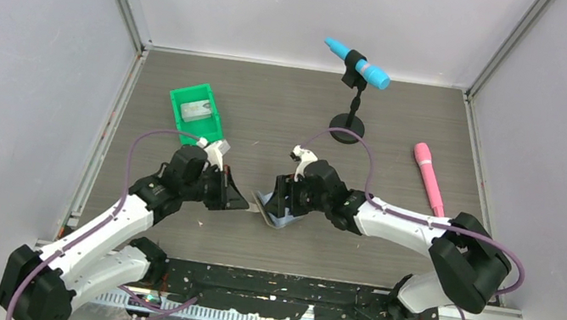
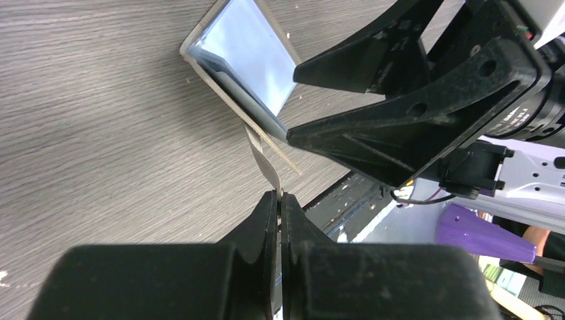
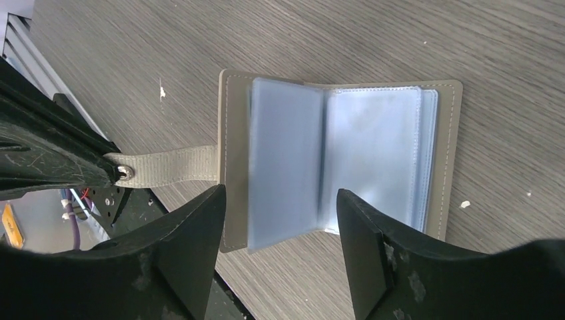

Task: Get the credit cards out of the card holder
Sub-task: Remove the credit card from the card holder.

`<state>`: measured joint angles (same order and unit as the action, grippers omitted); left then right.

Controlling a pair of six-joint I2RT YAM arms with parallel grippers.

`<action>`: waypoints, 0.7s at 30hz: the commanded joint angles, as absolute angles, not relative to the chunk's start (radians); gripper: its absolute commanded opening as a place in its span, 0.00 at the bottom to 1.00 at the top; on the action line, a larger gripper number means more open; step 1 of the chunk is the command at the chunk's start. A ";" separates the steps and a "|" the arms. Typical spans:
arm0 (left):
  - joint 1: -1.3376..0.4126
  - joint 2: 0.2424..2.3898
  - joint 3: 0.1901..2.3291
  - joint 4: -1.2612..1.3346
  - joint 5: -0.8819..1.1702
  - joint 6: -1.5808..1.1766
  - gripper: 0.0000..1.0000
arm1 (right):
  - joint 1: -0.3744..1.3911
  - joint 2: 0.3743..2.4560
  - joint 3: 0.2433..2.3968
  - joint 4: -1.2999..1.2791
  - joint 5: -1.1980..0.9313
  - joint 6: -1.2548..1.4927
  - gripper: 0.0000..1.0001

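Note:
The card holder (image 1: 275, 215) is held open above the table, grey outside with pale blue pockets (image 3: 346, 153) facing up. My left gripper (image 2: 280, 197) is shut on its grey tab (image 2: 265, 160), which stretches out from the holder's left edge (image 3: 176, 165). My right gripper (image 3: 280, 230) is open and hovers just above the holder's near edge, one finger on each side of the left blue pocket. No credit card shows in the pockets. A greyish card (image 1: 198, 109) lies in the green bin (image 1: 183, 123).
A blue microphone on a black stand (image 1: 347, 127) is behind the right arm. A pink microphone (image 1: 429, 177) lies at the right. The table's front edge and a black rail (image 1: 286, 285) are close in front of the holder.

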<state>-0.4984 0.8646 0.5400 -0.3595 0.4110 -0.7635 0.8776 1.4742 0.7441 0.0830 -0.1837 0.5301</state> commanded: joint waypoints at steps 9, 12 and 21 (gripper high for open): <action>-0.502 0.874 0.564 -0.409 0.343 -0.755 0.00 | 0.883 1.497 0.774 0.124 -0.146 0.530 0.42; -0.502 0.879 0.574 -0.497 0.281 -0.732 0.00 | 0.874 1.519 0.769 0.132 -0.152 0.530 0.37; -0.502 0.917 0.565 -0.619 0.119 -0.728 0.00 | 0.864 1.505 0.731 0.144 -0.135 0.547 0.23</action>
